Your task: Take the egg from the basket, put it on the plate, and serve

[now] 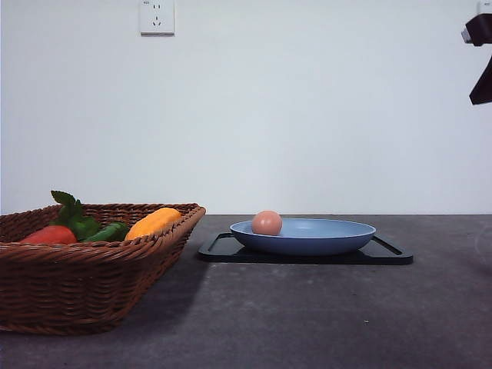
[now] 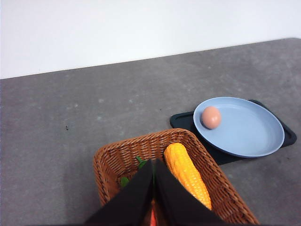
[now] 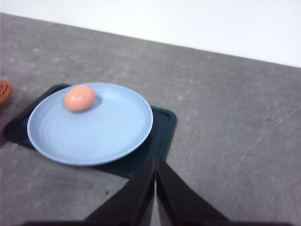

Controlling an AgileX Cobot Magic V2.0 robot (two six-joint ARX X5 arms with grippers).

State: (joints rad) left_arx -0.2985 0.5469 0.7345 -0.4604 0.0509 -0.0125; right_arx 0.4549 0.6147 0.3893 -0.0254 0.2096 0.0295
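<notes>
**Egg on the plate, both grippers closed and empty**

The grey table point(image 1: 323, 307) carries everything. The wicker basket point(image 1: 92, 269) stands on the robot's left, holding a tomato point(image 1: 48, 235), green leaves point(image 1: 77, 219) and a yellow corn cob point(image 2: 186, 174). Just beside it lies the black tray point(image 1: 388, 252), and on that sits the blue plate point(image 3: 94, 136). The egg point(image 1: 267, 223) rests inside the plate near the rim on the basket side, clear of the basket altogether.

The left gripper point(image 2: 154, 188) hovers above the basket with its jaws pressed together and nothing between them. The right gripper point(image 3: 155, 188) hangs near the tray's edge, likewise closed on nothing.

The egg looks light, smooth and rounded, so it may well roll on the shallow plate if serving tilts it. The safer hold seems to be the plate's rim or the tray's edge, kept level.

The basket's floor beneath the vegetables is hidden, and in the front view the right arm is cut off at the frame corner.
</notes>
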